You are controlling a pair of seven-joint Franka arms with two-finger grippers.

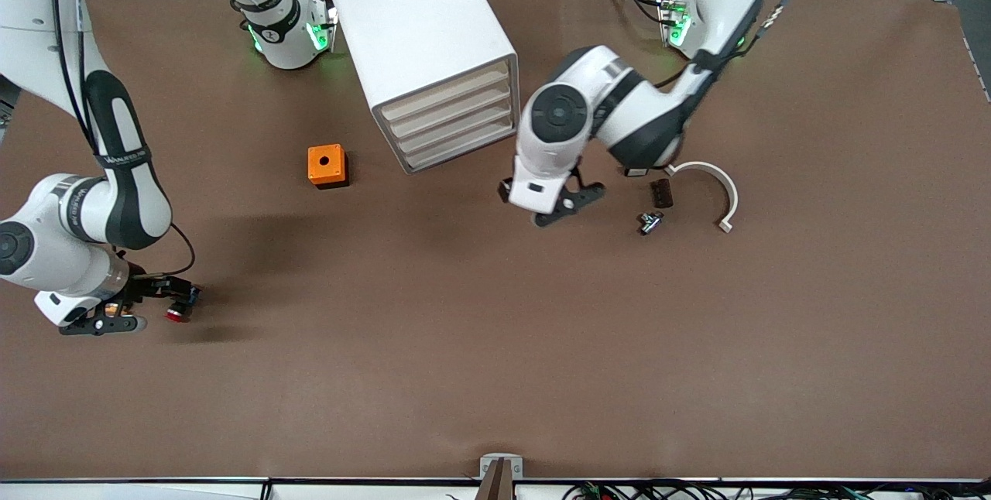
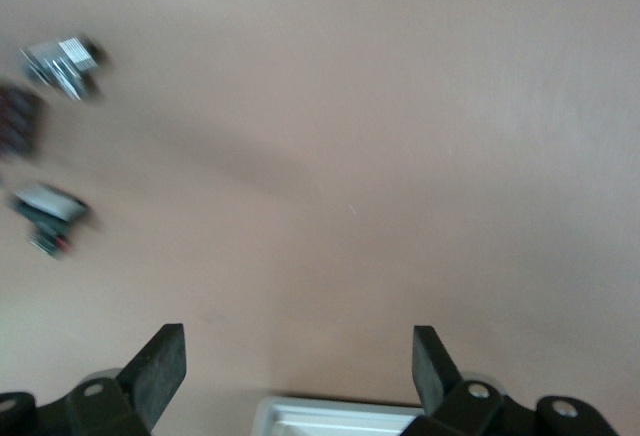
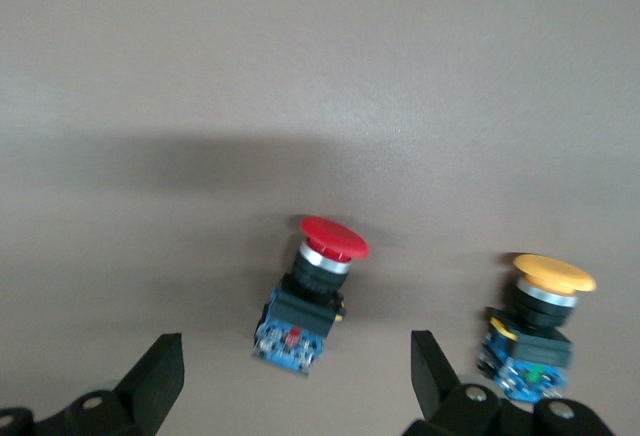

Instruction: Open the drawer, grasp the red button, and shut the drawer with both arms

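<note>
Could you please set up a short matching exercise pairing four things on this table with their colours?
Things:
1. button
2. cube with a hole
3. curved bracket
4. drawer

Colours:
A. white
B. red cap, blue-black body
C. pale beige front
D. orange

Pairs: 1-B, 2-D, 3-A, 4-C

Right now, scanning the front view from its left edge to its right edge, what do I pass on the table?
Right gripper open → red button → orange cube → white cabinet → left gripper open → small metal part → dark block → white curved piece.
</note>
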